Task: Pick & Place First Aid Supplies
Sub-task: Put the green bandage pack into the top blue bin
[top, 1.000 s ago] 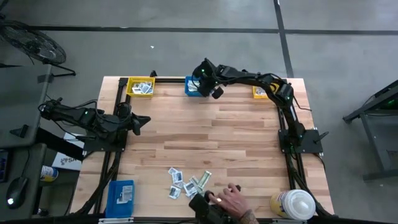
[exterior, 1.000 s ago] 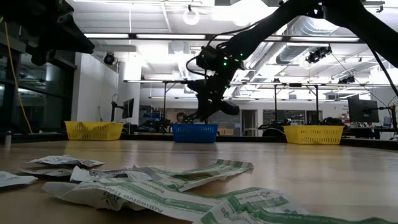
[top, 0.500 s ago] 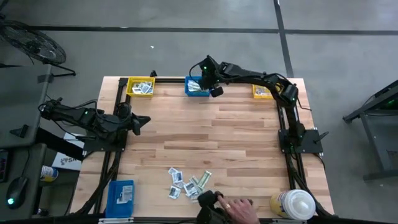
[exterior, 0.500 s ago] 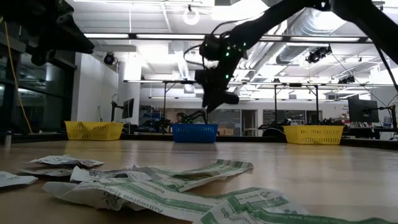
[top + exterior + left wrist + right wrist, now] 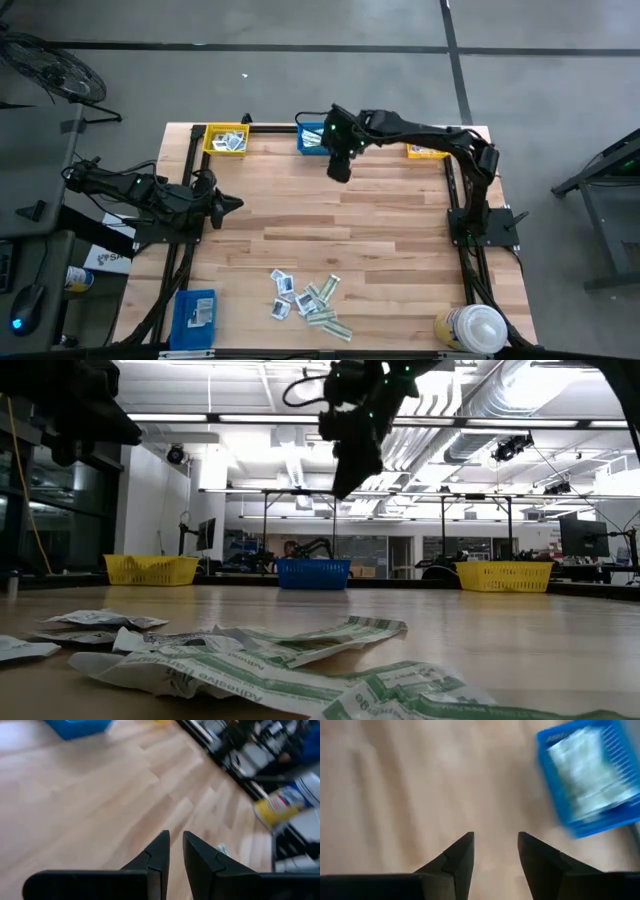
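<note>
— From above, what do we see?
— The right claw hangs over the worktop beside the blue bin. The packets lie in a heap at the near edge. The left claw waits at the left side.
— And from low down?
— We see packets lying close up, and the right claw high above.
— From the left wrist?
— The left claw is almost together, holding nothing.
— From the right wrist?
— The right claw is apart and bare. The blue bin has packets inside.
</note>
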